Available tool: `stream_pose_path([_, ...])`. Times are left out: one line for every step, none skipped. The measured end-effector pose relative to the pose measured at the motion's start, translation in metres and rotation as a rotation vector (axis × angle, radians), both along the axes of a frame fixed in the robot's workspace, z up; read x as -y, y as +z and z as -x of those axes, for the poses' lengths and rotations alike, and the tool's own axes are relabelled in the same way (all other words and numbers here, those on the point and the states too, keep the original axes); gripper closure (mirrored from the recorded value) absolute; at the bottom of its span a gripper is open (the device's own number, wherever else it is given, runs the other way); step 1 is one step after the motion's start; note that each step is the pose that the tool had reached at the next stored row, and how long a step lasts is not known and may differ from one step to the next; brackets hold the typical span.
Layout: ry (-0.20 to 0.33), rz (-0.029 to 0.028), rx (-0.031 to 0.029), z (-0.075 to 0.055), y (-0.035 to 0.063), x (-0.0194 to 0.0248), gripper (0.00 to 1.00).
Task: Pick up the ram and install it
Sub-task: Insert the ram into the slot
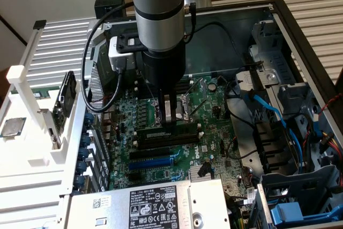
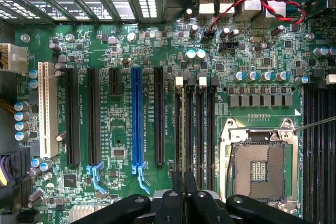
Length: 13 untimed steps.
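Ram stick (image 1: 185,131) standing on edge along a black memory slot on the green motherboard (image 1: 214,112), beside the CPU socket (image 2: 260,169), my gripper (image 1: 169,123) (image 2: 184,190) straight above, jaws nearly closed, pinching its top edge at mid-length, seating depth I cannot tell.

I'm looking at a green motherboard (image 2: 118,51): a blue slot (image 2: 137,119) stands between black ones, with a white slot (image 2: 47,108) well off to one side. There's a bare CPU socket (image 2: 260,169), twisted red-and-black wires (image 2: 273,3) and a labelled power supply (image 1: 155,205).
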<state>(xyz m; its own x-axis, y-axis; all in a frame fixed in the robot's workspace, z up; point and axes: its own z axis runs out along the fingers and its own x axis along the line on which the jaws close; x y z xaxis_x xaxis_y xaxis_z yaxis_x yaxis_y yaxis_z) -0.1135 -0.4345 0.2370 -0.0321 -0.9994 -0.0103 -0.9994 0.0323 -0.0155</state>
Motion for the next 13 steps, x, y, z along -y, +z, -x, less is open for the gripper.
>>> stream_pose_path([0.0, 0.0, 0.0, 0.0, 0.0, 0.0, 0.88])
stream_pose_path([0.0, -0.0001, 0.0001, 0.0, -0.0003, 0.0, 0.88])
stream_pose_path([0.0, 0.0, 0.0, 0.0, -0.0004, 0.0, 0.88])
stream_pose_path([0.001, -0.0001, 0.0, 0.0, -0.0005, 0.0, 0.88])
stream_pose_path([0.001, -0.0001, 0.0001, 0.0, -0.0005, 0.0, 0.88])
stream_pose_path([0.002, -0.0001, 0.0, 0.0, -0.0006, 0.0, 0.88])
stream_pose_path([0.002, -0.0001, 0.0001, 0.0, -0.0007, 0.0, 0.88])
stream_pose_path([0.002, -0.0001, 0.0, 0.0, -0.0007, 0.0, 0.88])
stream_pose_path([0.002, -0.0002, 0.0001, 0.0, -0.0008, 0.0, 0.88])
stream_pose_path([0.002, 0.0, 0.0, 0.0, -0.0009, 0.0, 0.88])
stream_pose_path([0.002, -0.0002, 0.0001, 0.0, -0.0012, 0.0, 0.88])
stream_pose_path([0.002, -0.0002, 0.0001, 0.0, -0.0014, 0.0, 0.88])
stream_pose_path([0.002, 0.0, 0.0, 0.0, -0.0015, 0.0, 0.88])
